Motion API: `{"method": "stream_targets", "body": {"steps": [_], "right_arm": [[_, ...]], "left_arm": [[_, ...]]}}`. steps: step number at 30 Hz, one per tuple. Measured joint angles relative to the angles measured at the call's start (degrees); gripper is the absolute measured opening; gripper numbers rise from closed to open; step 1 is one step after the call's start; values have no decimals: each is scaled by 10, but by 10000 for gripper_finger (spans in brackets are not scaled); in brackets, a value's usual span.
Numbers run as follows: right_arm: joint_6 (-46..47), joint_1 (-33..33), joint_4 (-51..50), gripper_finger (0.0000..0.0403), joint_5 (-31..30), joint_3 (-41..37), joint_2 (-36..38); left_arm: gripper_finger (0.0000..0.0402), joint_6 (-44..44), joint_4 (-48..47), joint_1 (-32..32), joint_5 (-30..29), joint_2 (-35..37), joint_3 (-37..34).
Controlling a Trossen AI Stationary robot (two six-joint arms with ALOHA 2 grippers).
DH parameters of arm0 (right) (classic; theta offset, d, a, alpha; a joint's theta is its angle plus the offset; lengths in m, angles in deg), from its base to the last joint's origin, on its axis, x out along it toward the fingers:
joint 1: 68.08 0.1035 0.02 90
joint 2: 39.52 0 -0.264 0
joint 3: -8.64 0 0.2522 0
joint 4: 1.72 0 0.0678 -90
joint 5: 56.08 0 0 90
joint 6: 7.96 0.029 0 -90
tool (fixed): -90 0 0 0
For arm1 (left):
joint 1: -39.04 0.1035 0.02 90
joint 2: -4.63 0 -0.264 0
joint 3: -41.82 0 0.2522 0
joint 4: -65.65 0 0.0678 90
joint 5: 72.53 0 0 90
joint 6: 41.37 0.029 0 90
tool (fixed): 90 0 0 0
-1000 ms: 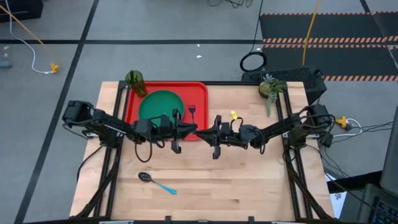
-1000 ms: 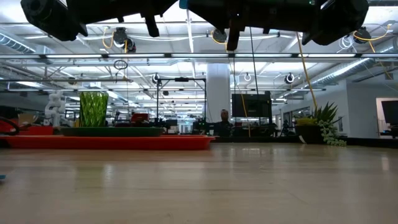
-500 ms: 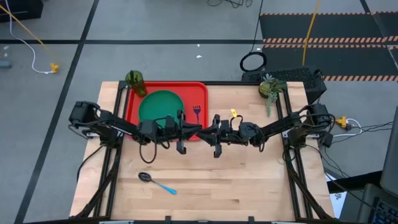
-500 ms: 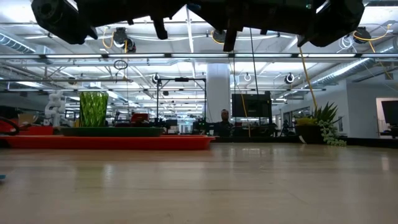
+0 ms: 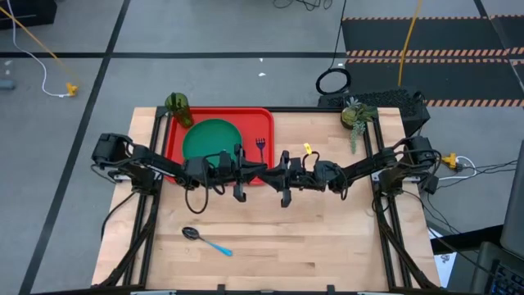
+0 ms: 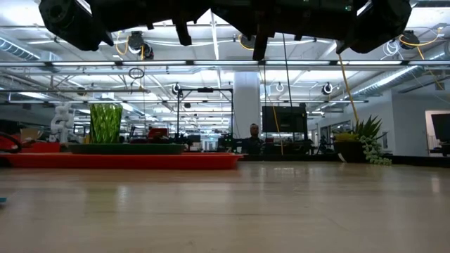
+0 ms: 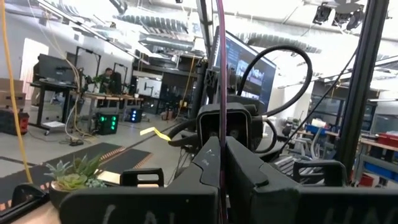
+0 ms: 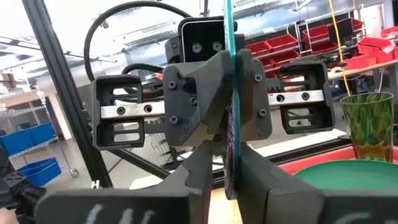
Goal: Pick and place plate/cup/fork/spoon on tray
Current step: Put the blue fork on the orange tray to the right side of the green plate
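1. Left tool hangs above the counter at the tray's near right corner, facing the right tool; its fingers are pressed together with nothing but a thin line showing between them in its wrist view.
2. Right tool is just beside it, tip to tip, fingers likewise closed; whether anything is gripped cannot be told.
3. Tray lies at the counter's far left.
4. Plate rests in the tray, left of centre.
5. Fork lies in the tray to the right of the plate, tines toward the far edge.
6. Cup stands at the tray's far left corner; in or just outside the rim cannot be told.
7. Spoon lies on the bare counter, well apart from the tray, near the front edge.
8. Potted plant stands at the far right.
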State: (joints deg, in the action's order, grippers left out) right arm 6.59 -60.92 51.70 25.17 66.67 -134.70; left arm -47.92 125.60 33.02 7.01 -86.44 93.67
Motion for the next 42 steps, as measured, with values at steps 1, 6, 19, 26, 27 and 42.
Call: {"method": "stream_targets", "body": {"steps": [1, 6, 19, 26, 27, 42], "right_arm": [[0, 0, -1, 52, 0, 0, 0], [-2, 0, -5, 92, 2, 0, 0], [-2, 0, -32, 115, 1, 0, 0], [-2, -3, -42, 116, 1, 0, 0], [-2, -3, -42, 116, 1, 0, 0], [-9, -3, -136, 76, 1, 0, 56]], "left_arm": [[5, 0, -1, 0, 0, 0, 0], [9, 0, -2, 1, 6, 0, 0], [6, -29, -31, 15, 37, 0, 0], [8, -30, -33, 15, 37, 0, -1], [6, -28, -33, 15, 39, 0, -1], [14, -28, -30, 18, 46, 0, -1]]}}
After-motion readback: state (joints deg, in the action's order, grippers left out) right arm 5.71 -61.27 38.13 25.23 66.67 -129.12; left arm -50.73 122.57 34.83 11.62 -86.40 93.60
